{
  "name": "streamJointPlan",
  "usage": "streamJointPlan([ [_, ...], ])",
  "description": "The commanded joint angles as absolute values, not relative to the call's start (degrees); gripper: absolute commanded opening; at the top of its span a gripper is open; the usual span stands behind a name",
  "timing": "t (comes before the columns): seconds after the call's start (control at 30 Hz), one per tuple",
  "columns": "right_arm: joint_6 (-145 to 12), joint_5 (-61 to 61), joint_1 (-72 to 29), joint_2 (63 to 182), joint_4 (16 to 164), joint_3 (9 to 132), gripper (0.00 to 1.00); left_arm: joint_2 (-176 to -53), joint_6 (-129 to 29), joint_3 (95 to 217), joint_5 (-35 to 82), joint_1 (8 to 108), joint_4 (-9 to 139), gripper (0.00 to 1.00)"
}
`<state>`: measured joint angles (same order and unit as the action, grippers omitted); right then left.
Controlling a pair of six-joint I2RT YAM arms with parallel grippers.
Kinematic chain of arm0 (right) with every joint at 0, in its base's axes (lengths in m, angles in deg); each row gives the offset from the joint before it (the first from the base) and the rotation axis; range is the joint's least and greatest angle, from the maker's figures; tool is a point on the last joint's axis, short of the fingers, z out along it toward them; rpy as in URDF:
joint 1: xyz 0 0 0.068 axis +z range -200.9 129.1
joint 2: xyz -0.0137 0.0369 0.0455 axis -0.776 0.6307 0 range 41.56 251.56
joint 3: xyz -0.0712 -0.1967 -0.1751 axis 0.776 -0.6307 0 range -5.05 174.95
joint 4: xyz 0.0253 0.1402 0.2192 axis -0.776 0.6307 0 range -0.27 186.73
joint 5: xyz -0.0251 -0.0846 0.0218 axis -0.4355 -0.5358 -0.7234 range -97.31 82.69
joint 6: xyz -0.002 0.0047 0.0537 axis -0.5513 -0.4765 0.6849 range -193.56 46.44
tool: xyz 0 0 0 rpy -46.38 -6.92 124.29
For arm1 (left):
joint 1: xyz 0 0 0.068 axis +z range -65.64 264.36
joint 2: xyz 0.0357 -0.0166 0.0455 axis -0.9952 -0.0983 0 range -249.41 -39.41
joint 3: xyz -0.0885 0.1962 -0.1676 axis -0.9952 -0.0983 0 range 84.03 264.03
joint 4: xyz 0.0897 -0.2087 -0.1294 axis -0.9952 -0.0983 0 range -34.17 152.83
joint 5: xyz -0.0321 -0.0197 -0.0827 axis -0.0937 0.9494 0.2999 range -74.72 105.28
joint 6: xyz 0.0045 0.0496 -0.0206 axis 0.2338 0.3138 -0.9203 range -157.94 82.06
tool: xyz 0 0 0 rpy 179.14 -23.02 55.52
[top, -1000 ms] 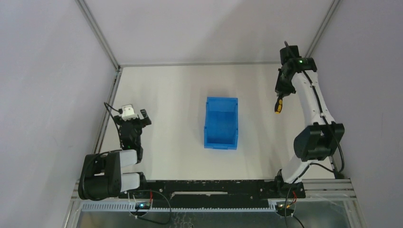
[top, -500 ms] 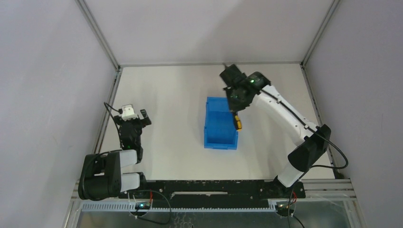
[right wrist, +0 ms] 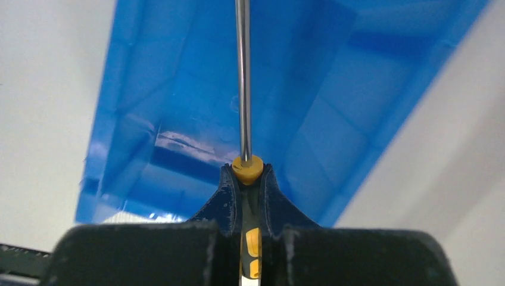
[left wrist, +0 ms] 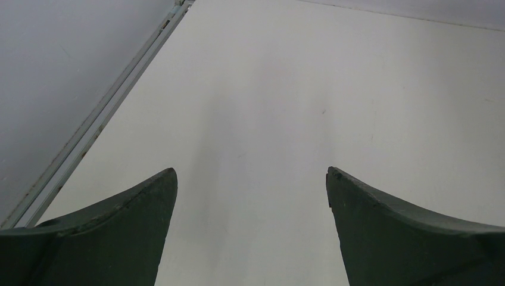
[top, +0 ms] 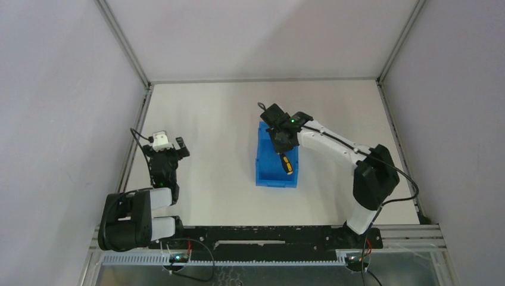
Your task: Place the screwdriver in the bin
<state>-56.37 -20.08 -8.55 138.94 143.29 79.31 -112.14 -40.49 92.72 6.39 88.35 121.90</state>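
Pale grey walls (top: 59,119) close in the white tabletop (top: 214,113) on three sides, with metal corner posts (top: 122,42) rising at the back corners and a metal rail (left wrist: 113,107) along the left edge. At about 8 o'clock on the tabletop the left arm (top: 161,173) sits folded back near its base. Its jaws are spread wide with nothing between them, over bare white tabletop.

Near the middle of the tabletop stands the blue bin (top: 275,179), its long sides running from 12 to 6 o'clock. The screwdriver (top: 286,163) is over the bin's right half, its yellow-and-black handle pointing toward 5 o'clock.

The right arm (top: 333,146) reaches from its base at 5 o'clock toward 10 o'clock, over the bin's far right corner. Its jaws are clamped on the screwdriver's (right wrist: 242,89) handle, and in the right wrist view the thin shaft runs straight ahead above the bin's (right wrist: 333,119) blue floor. Whether the screwdriver touches the bin cannot be told.
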Motion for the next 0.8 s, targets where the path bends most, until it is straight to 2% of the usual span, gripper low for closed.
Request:
streamJointPlan([
  [0.0, -57.9, -18.1, -8.8, 141.9, 132.0, 75.8, 0.0, -111.5, -39.5, 94.8, 5.8, 88.1, 123.7, 1.0],
  [0.2, -56.5, -19.3, -8.3, 149.8, 129.8, 73.9, 0.02, -111.6, -39.6, 94.9, 5.8, 88.1, 123.7, 1.0],
  [0.5, -53.3, -22.4, -6.7, 148.4, 130.3, 73.9, 0.45, -111.5, -39.6, 94.9, 5.8, 88.1, 123.7, 1.0],
  [0.77, -53.0, -23.0, -6.3, 134.0, 131.0, 74.0, 0.55, -111.5, -39.6, 94.9, 5.9, 88.1, 123.8, 1.0],
])
